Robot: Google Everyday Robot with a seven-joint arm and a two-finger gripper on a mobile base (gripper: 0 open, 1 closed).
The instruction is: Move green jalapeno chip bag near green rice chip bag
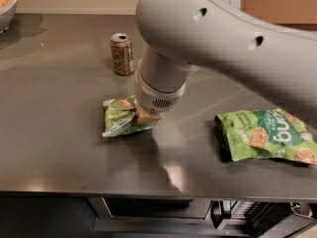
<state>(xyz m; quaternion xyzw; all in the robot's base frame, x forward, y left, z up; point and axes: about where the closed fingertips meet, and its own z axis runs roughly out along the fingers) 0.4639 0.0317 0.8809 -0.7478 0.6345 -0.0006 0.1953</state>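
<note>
The green jalapeno chip bag [118,118], small and pale green with white edge strips, hangs from my gripper just over the dark counter left of centre. My gripper [147,116] is at the bag's right edge, holding it, and is mostly hidden under the big grey wrist. The green rice chip bag [262,135], larger and bright green with white lettering and tan crackers, lies on the right of the counter, well apart from the small bag.
A tan drink can [122,53] stands upright behind the small bag. A bowl [6,6] sits at the far left corner. The counter's front edge [148,191] runs below both bags. My arm covers the upper right.
</note>
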